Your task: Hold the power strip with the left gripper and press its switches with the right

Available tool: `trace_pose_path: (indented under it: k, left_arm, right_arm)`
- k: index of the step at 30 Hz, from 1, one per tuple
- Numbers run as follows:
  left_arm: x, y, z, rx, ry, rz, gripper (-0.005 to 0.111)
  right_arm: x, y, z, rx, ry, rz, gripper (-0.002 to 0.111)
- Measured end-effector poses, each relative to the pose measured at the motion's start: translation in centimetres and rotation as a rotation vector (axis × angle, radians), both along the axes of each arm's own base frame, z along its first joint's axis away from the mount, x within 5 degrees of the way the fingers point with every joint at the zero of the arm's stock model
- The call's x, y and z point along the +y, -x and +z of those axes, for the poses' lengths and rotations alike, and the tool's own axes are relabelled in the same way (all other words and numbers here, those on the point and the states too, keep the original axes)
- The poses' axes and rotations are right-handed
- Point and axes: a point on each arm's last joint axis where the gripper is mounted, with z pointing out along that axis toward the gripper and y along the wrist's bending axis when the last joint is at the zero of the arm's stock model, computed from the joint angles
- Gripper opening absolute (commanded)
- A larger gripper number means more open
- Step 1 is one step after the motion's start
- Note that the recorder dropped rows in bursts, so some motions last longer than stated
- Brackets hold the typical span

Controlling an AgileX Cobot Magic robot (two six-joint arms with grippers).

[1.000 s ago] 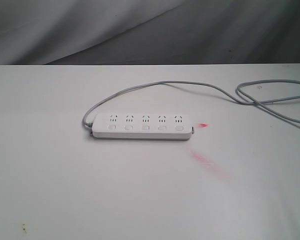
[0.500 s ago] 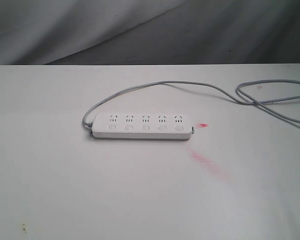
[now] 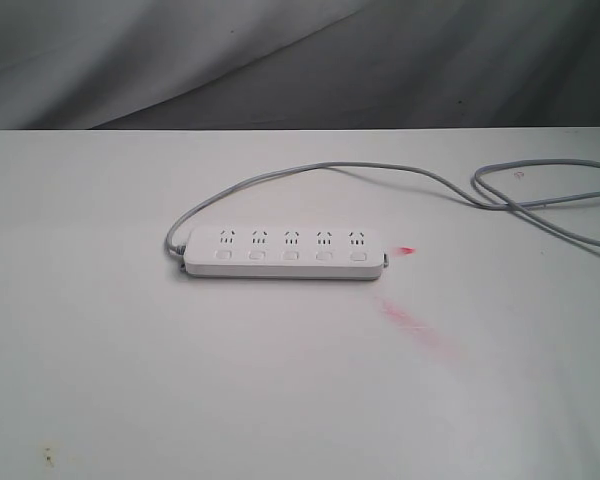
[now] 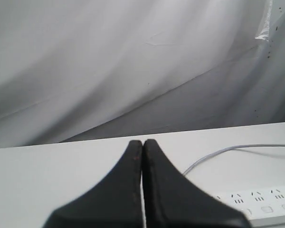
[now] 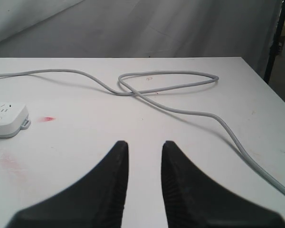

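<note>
The white power strip (image 3: 285,252) lies flat in the middle of the table, its row of five switches (image 3: 291,257) facing the front and its grey cord (image 3: 380,178) looping off to the back right. Neither arm shows in the exterior view. In the left wrist view my left gripper (image 4: 143,142) is shut with nothing in it, and part of the power strip (image 4: 261,208) shows beyond it. My right gripper (image 5: 144,144) stands open over bare table, with the end of the power strip (image 5: 7,118) well off to one side.
Red smears (image 3: 415,325) mark the table by the strip's right end. The cord (image 5: 180,88) coils on the table ahead of the right gripper. A grey cloth backdrop (image 3: 300,60) hangs behind the table's far edge.
</note>
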Motion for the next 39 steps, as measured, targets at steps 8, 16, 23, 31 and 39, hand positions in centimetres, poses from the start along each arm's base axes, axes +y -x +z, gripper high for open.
trace_pose_path:
  k: [8, 16, 23, 31, 39]
  left_arm:
    - [0.0, 5.1, -3.0, -0.138, 0.001, -0.002, 0.000]
    - [0.0, 8.6, -2.5, -0.322, 0.001, -0.008, 0.000]
    - [0.0, 8.6, -2.9, -0.273, -0.004, -0.014, 0.000]
    - [-0.4, 8.5, -3.3, -0.233, 0.134, -0.057, 0.000]
    - [0.2, 8.5, -3.4, -0.225, -0.105, 0.005, 0.000]
  right_arm:
    - [0.0, 0.0, 0.0, 0.000, 0.000, 0.000, 0.023]
    - [0.0, 0.0, 0.0, 0.000, 0.000, 0.000, 0.023]
    - [0.0, 0.0, 0.0, 0.000, 0.000, 0.000, 0.023]
    - [0.0, 0.0, 0.0, 0.000, 0.000, 0.000, 0.023]
    - [0.0, 0.0, 0.0, 0.000, 0.000, 0.000, 0.023]
